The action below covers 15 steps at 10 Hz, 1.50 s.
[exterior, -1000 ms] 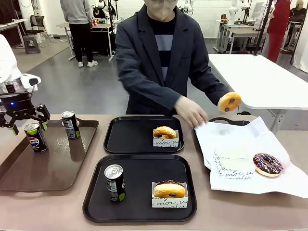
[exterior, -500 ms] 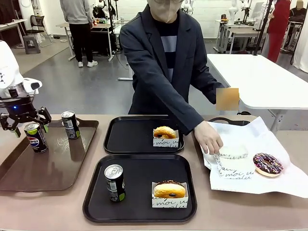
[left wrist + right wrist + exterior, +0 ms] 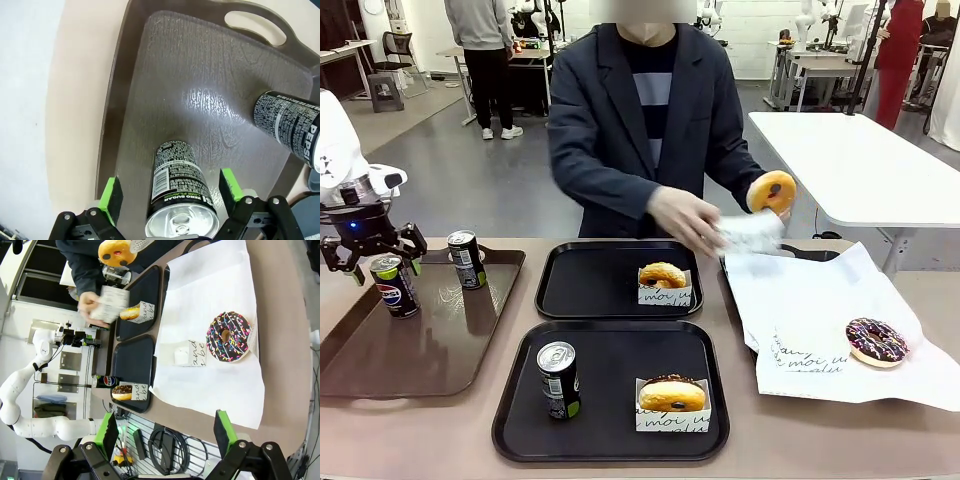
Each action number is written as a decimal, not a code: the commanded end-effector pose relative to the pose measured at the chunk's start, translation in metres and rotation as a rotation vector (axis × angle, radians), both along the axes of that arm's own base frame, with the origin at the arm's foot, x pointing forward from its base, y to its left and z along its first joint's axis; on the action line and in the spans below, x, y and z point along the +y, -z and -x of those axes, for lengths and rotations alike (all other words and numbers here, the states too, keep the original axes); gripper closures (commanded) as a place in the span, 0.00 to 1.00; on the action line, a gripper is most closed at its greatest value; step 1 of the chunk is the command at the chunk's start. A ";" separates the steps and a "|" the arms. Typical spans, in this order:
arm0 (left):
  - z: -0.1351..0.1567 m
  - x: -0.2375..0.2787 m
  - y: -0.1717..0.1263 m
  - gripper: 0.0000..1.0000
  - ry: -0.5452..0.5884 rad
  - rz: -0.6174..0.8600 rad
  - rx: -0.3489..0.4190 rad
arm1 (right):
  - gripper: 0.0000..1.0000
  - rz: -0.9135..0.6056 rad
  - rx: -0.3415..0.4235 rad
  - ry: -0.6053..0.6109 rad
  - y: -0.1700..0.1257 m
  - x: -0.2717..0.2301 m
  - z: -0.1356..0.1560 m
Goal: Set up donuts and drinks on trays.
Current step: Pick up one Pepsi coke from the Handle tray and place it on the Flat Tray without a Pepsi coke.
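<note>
My left gripper (image 3: 384, 258) stands over the brown tray (image 3: 430, 350), its jaws open and straddling a Pepsi can (image 3: 394, 287). In the left wrist view the green pads (image 3: 111, 198) flank that can (image 3: 181, 192) with a small gap on each side. A second can (image 3: 466, 259) stands just behind. The far black tray (image 3: 580, 290) holds a sleeved donut (image 3: 663, 282). The near black tray (image 3: 610, 430) holds a can (image 3: 558, 380) and a chocolate donut (image 3: 672, 400) in a sleeve. The person holds a plain donut (image 3: 772, 191) and a paper sleeve (image 3: 750, 231). My right gripper (image 3: 165, 440) is open and holds nothing.
A white paper sheet (image 3: 820, 310) covers a tray at the right, with a sprinkled chocolate donut (image 3: 876, 342) on it. The right wrist view shows another folded sleeve (image 3: 187, 353) beside that donut (image 3: 229, 336). The person's arms reach over the far right of the table.
The person picked a paper sleeve off the white sheet and now holds it up beside the plain donut. My left gripper's jaws have narrowed around the can.
</note>
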<state>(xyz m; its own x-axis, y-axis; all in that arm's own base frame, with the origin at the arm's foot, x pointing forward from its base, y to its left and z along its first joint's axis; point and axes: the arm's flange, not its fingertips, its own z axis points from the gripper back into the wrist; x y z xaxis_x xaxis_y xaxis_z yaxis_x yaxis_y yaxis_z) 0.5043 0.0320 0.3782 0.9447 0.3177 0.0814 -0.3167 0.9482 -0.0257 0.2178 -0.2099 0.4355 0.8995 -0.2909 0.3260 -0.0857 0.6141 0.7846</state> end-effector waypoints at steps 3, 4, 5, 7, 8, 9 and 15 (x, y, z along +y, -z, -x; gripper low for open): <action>-0.003 0.002 0.000 0.86 0.037 0.010 -0.008 | 0.00 -0.025 -0.038 0.000 0.001 -0.001 -0.003; -0.003 0.002 0.000 1.00 0.032 0.012 -0.009 | 0.00 -0.025 -0.038 0.000 0.001 -0.001 -0.003; -0.002 0.002 -0.001 1.00 0.031 0.010 -0.009 | 0.00 -0.025 -0.038 0.000 0.001 -0.001 -0.003; 0.000 0.001 -0.008 0.94 0.034 0.015 -0.004 | 0.00 -0.025 -0.038 0.000 0.001 -0.001 -0.003; 0.009 -0.005 -0.018 1.00 0.055 0.029 -0.010 | 0.00 -0.025 -0.038 0.000 0.001 -0.001 -0.003; 0.022 -0.016 -0.035 1.00 0.073 0.048 0.005 | 0.00 -0.025 -0.038 0.000 0.001 -0.001 -0.003; 0.124 -0.082 -0.121 1.00 0.294 0.011 0.016 | 0.00 -0.025 -0.038 0.000 0.001 -0.001 -0.003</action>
